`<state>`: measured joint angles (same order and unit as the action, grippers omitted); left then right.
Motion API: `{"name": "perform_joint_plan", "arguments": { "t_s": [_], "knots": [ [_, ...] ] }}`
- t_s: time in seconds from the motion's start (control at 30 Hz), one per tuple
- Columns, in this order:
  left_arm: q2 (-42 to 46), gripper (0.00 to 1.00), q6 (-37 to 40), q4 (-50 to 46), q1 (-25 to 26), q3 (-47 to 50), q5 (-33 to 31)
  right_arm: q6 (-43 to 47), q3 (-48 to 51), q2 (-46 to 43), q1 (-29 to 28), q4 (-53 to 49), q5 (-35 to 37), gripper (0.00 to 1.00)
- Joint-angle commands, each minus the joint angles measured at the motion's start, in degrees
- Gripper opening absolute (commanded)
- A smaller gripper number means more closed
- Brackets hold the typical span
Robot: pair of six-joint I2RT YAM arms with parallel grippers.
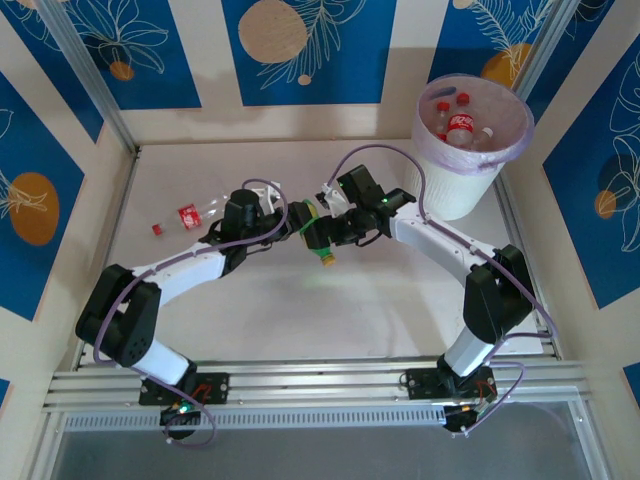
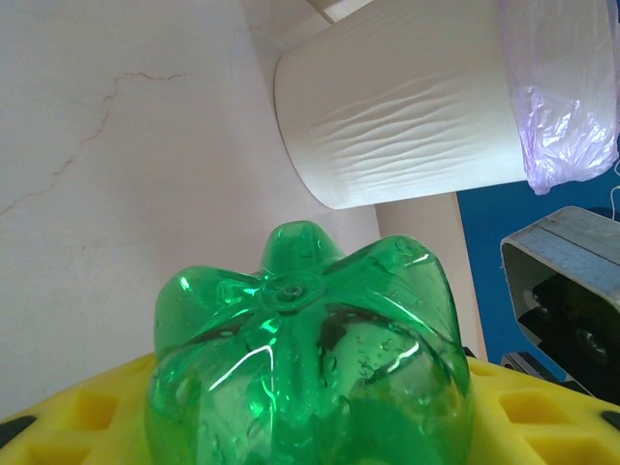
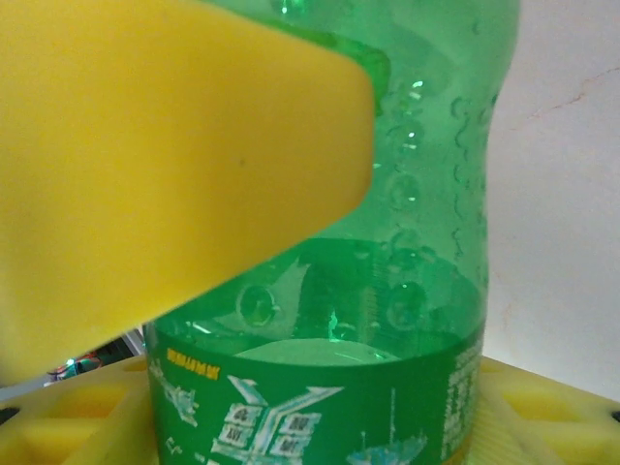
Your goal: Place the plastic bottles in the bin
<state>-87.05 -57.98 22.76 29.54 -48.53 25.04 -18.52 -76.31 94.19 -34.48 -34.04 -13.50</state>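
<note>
Green bottle, yellow cap toward the arm bases, held above the mid worktop between both arms: left tool closed on its base end, right tool closed round the labelled middle. Clear bottle, red cap, lies far left, well apart. White bin stands far right, red-capped bottles inside

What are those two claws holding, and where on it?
The green bottle: left gripper near its base, right gripper around its labelled middle.
</note>
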Motion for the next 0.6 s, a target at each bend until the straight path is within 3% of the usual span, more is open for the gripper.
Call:
{"name": "perform_joint_plan", "arguments": {
  "t_s": [0.0, 0.1, 0.17, 0.23, 0.57],
  "knots": [
    [2.06, 0.46, -0.22, 2.26, 0.64, -0.95, 0.64, -0.21, 0.95, 0.13, 0.38, 0.82, -0.66, 0.55],
    [2.38, 0.67, -0.36, 2.24, 0.65, -0.52, -0.52, -0.12, 1.08, -0.40, 0.69, 0.76, -0.70, 0.53],
    [2.71, 0.85, -0.36, 2.11, 0.58, -0.12, -1.69, -0.09, 1.15, -0.93, 0.98, 0.59, -0.65, 0.52],
    [3.10, 0.97, -0.38, 2.13, 0.54, 0.17, -2.58, 0.19, 1.25, -1.46, 1.21, 0.40, -0.37, 0.52],
    [5.97, 1.00, 0.53, -4.81, -1.91, 0.28, -7.02, 5.81, -4.06, -6.87, 6.27, -7.87, 5.24, 0.51]
  ]
}}
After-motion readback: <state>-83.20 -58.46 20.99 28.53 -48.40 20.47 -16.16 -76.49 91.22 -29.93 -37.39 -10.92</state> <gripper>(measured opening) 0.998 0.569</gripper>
